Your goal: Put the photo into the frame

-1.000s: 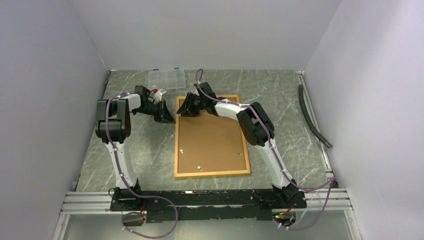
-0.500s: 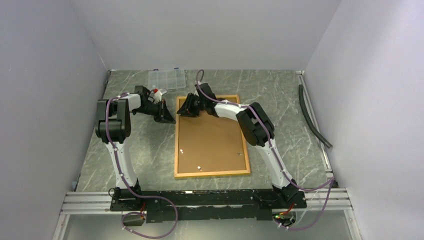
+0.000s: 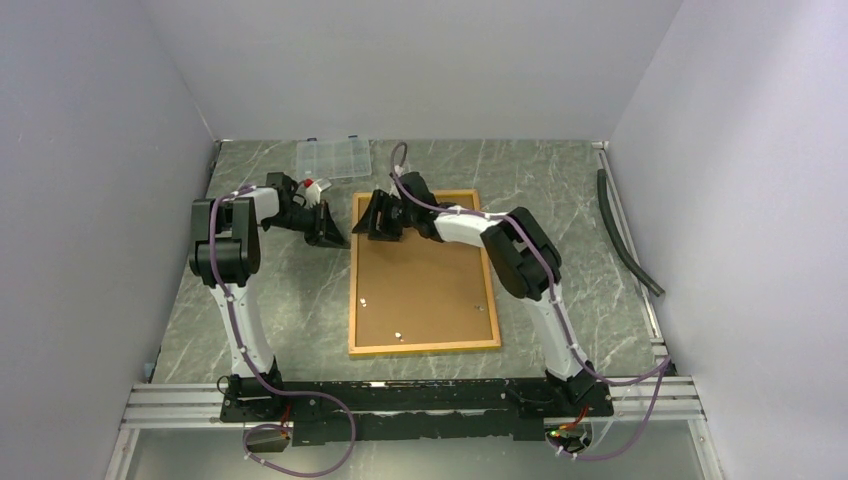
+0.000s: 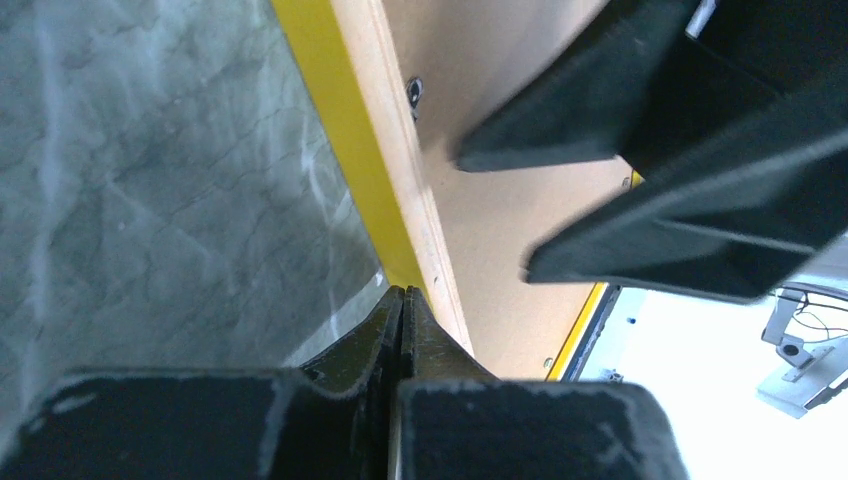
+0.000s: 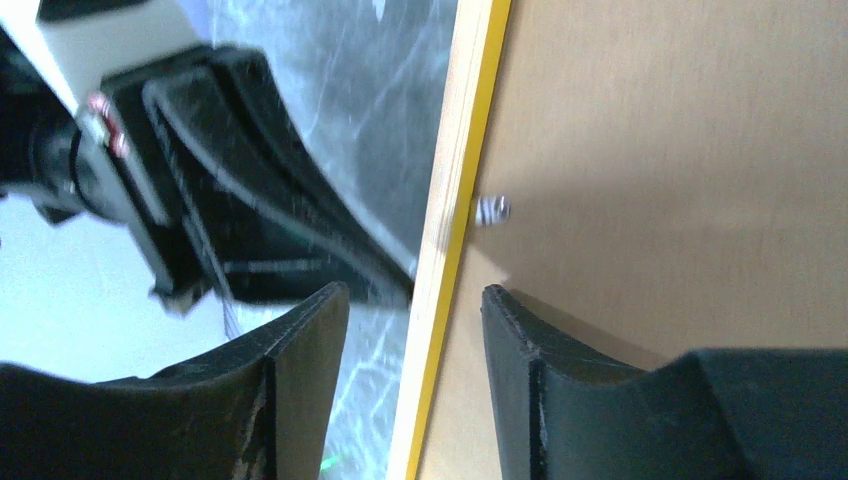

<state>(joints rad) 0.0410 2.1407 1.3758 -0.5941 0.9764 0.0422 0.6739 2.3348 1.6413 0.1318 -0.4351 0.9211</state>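
Note:
The frame [image 3: 425, 347] lies back side up on the table, its yellow-orange border around a brown backing board [image 3: 425, 280]. The photo is not in view. My left gripper [image 3: 338, 238] is shut and empty, just left of the frame's far-left corner. In the left wrist view its tips [image 4: 402, 300] sit against the frame's yellow outer edge [image 4: 330, 130]. My right gripper [image 3: 365, 222] is open at that same corner. In the right wrist view it [image 5: 415, 310] straddles the frame's left edge [image 5: 460, 200], one finger over the board and one over the table.
A small clear compartment box [image 3: 333, 157] stands at the back, behind the left gripper. A dark hose [image 3: 625, 235] lies along the right side. Small metal tabs [image 5: 490, 209] sit on the frame's inner edge. Grey walls enclose the marble table [image 3: 560, 180].
My right arm's elbow has swung a little to the right while its gripper stays at the frame's far-left corner. The left arm and the frame have not moved.

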